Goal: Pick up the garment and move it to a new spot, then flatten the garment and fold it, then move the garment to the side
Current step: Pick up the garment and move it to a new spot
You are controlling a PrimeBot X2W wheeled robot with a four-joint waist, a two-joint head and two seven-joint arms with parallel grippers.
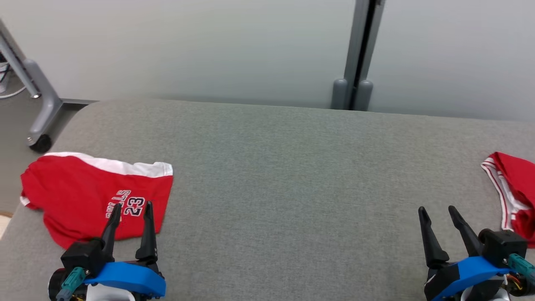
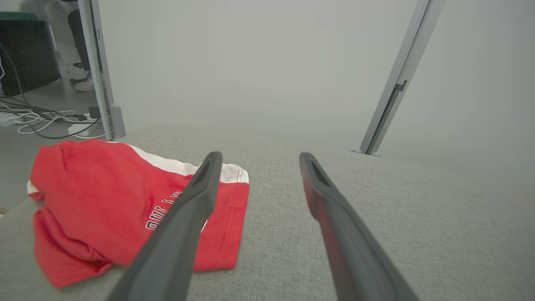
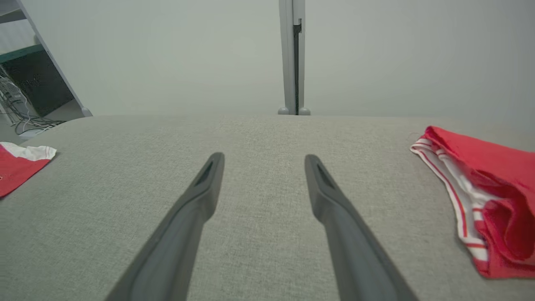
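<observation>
While both jaws gape, nothing held, red '23' garment (image 1: 83,192) lies near L jaws.

left claw (image 1: 133,205): jaws spread wide, empty, pointing forward | right claw (image 1: 436,208): well apart to the right of left claw, level with it, jaws spread wide, empty

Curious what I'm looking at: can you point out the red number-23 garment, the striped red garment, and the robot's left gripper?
number-23 garment (image 1: 75,192): head view, plain red cloth.
striped red garment (image 3: 480,167): right wrist view, red fold.
left gripper (image 1: 132,206): head view, between its fingertips.
</observation>
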